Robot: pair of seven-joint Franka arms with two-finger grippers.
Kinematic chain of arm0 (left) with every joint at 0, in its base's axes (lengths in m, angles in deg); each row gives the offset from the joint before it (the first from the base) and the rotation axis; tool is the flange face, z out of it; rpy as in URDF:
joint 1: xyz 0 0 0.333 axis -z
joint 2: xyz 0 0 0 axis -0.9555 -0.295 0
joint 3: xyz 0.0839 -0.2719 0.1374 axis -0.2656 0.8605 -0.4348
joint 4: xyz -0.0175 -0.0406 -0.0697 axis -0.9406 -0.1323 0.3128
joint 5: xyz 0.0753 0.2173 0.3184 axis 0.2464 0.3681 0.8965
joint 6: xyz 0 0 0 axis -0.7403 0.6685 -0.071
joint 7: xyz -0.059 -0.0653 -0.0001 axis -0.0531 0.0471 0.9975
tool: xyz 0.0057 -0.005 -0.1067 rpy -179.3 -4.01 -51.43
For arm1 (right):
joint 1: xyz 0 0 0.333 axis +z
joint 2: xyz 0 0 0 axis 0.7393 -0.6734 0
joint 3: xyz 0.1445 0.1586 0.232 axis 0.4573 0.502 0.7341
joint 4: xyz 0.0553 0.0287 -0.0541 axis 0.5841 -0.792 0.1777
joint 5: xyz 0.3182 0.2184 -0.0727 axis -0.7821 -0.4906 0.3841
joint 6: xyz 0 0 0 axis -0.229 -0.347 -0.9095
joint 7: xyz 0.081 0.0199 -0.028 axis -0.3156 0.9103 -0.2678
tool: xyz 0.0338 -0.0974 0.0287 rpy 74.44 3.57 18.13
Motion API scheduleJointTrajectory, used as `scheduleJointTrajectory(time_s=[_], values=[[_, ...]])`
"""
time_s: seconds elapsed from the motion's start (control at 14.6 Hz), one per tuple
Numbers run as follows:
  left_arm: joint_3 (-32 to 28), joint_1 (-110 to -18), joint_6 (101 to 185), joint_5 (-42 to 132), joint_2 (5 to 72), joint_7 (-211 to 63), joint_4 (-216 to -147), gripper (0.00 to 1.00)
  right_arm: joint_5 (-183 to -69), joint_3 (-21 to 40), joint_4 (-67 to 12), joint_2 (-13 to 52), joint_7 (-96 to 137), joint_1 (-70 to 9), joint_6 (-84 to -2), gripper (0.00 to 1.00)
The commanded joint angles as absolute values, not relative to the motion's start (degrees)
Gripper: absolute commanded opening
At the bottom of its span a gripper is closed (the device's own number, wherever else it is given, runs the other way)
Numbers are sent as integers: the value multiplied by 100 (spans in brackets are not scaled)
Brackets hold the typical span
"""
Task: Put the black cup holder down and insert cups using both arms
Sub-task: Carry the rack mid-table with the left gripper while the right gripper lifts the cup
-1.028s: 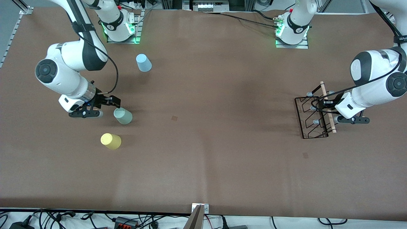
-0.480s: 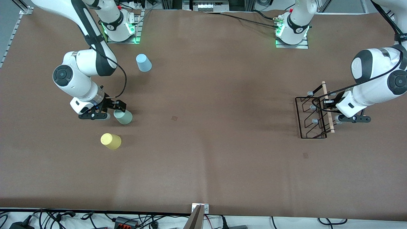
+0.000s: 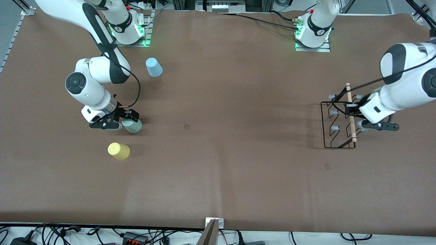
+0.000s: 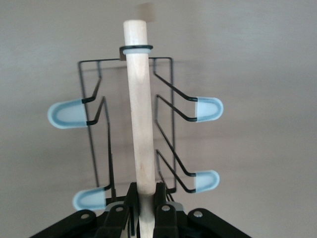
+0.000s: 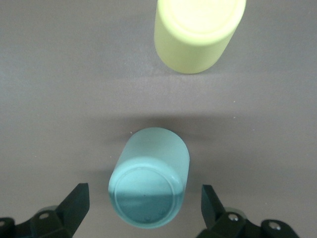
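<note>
The black cup holder point(image 3: 335, 131) is at the left arm's end of the table. My left gripper point(image 3: 351, 114) is shut on its wooden rod handle point(image 3: 350, 112). In the left wrist view the gripper point(image 4: 146, 204) clamps the rod point(image 4: 138, 99), with grey-tipped pegs point(image 4: 208, 109) on both sides. I cannot tell whether the rack's base touches the table. My right gripper point(image 3: 120, 119) is open, its fingers on either side of the upside-down mint green cup point(image 3: 133, 126). The right wrist view shows this gripper point(image 5: 143, 206) around the mint cup point(image 5: 154, 158), with the yellow cup point(image 5: 198, 29) beside it. The yellow cup point(image 3: 118, 151) stands nearer the front camera, the light blue cup point(image 3: 154, 67) farther from it.
The brown mat point(image 3: 218, 102) covers the table. The arm bases point(image 3: 129, 30) point(image 3: 313, 34) stand at its farthest edge from the camera. Cables lie along the edge nearest the camera. Small dark marks point(image 3: 187, 126) point(image 3: 327, 166) show on the mat.
My right gripper moved toward the mint cup and now straddles it. My left gripper closed on the rod; I cannot tell whether it has lifted the cup holder off the table.
</note>
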State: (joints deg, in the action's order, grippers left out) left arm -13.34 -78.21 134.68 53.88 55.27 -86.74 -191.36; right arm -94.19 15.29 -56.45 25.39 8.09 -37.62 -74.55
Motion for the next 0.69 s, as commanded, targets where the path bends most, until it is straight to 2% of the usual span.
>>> scheduleJointTrajectory(time_s=[0.0, 0.27, 0.41, 0.62], values=[[-568, -7821, 12984, 5284, 5360, -8630, -18515, 1, -9488, 1509, -5745, 2501, 730, -3677, -7606, 100], [277, -7358, 12913, 5248, 4843, -6933, -17760, 1, -9488, 1509, -5763, 2457, 730, -3686, -7615, 100], [296, -6734, 12913, 5257, 4403, -5945, -17276, 1, -9488, 1509, -5789, 2457, 730, -3686, -7615, 97], [305, -6144, 12965, 5231, 3946, -5362, -16862, 1, -9488, 1509, -5815, 2457, 730, -3686, -7641, 69]])
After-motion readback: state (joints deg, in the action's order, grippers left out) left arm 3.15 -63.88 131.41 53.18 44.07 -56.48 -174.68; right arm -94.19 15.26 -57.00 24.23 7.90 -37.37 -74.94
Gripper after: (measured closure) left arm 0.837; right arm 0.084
